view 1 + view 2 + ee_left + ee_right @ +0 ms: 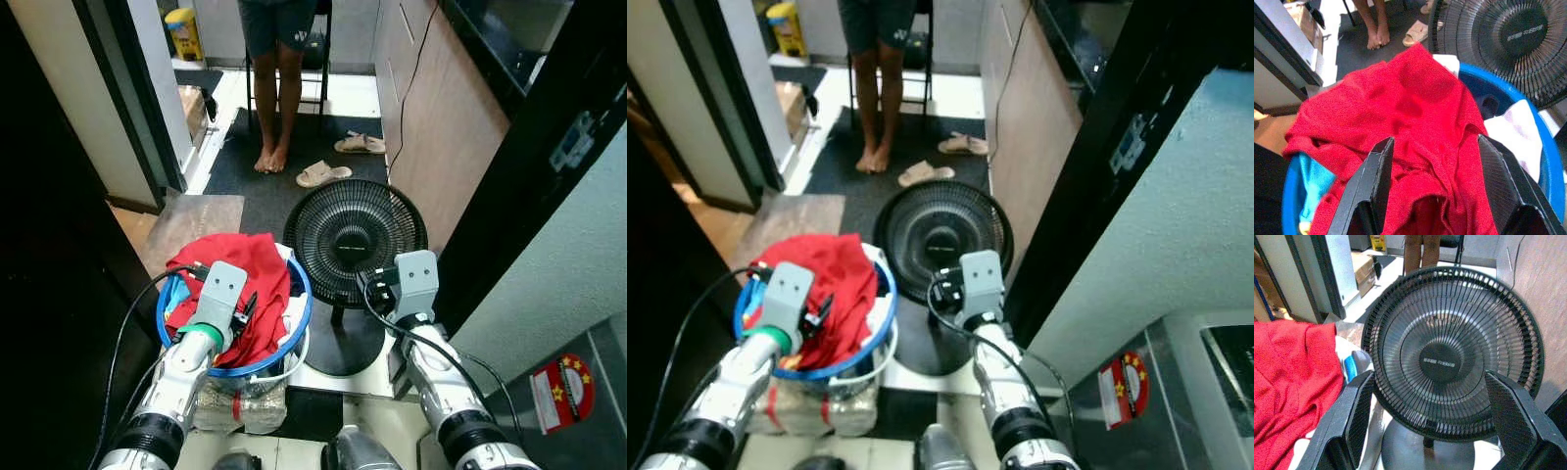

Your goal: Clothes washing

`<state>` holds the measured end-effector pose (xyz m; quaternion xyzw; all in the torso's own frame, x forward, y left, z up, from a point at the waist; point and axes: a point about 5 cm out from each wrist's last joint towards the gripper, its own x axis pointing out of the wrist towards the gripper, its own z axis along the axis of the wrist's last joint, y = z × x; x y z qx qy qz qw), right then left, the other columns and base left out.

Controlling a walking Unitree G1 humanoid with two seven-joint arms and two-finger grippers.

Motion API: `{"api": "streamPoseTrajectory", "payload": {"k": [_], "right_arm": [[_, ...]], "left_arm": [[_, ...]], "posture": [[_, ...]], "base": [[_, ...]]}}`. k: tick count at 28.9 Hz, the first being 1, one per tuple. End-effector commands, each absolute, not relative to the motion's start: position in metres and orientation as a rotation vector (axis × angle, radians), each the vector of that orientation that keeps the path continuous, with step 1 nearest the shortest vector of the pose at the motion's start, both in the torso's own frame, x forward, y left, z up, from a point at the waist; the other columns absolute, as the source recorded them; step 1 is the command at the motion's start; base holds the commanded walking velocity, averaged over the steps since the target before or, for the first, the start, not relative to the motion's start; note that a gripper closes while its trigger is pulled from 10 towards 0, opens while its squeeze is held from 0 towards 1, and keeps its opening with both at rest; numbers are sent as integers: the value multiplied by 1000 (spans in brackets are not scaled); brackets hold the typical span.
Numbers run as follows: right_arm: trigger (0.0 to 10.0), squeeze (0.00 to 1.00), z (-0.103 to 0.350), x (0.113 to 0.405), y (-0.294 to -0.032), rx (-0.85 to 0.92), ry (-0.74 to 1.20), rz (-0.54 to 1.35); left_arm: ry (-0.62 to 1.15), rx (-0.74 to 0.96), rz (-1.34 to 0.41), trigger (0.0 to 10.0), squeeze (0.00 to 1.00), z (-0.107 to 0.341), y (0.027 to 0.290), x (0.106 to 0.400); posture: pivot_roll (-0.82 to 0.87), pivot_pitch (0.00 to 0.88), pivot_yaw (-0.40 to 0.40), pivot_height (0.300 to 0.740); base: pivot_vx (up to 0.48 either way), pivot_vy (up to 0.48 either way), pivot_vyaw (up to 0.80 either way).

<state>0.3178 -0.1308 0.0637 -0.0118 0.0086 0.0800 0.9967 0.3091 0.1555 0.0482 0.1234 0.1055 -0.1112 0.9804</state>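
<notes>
Left gripper [1432, 196], fingers spread, hangs directly over the red garment [240, 284] heaped in the blue basin [299, 323] at lower left; right gripper [1425, 431], equally spread, faces the fan [355, 235].

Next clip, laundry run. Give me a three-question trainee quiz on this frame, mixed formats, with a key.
1. True or false: the left gripper hangs open over the red garment heaped in the blue-rimmed basket.
2. Multiple choice: what does the right gripper face? A) a washing machine door B) the black floor fan C) a detergent bottle
3. Short answer: what lies on the dark mat beside the standing person's bare feet?

Key
1. True: both fingers are spread, with red cloth between them, not yet pinched.
2. B: the fan grille sits between its open fingers.
3. A pair of sandals.
</notes>
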Motion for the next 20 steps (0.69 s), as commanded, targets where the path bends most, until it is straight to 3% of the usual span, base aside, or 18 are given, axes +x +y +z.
{"api": "streamPoseTrajectory", "payload": {"k": [1,13,18,19,20], "right_arm": [[10000,0,63,317,-130,-19,18,161],[10000,0,71,320,-132,-8,-15,153],[10000,0,105,330,-133,7,-148,147],[10000,0,149,336,-129,13,-309,159],[10000,0,149,336,-129,13,-309,159]], "left_arm": [[233,253,-228,10000,0,44,157,307],[183,206,-221,10000,0,58,153,314],[18,178,-245,10000,0,103,141,326],[-143,183,-277,10000,0,149,132,329],[-143,183,-277,10000,0,149,132,329]], "posture": [[-47,0,32,630],[-46,0,33,605],[-47,0,38,595],[-46,0,39,585],[-46,0,39,585]], "base": [[0,0,0],[0,0,0],[0,0,0],[0,0,0],[0,0,0]]}}
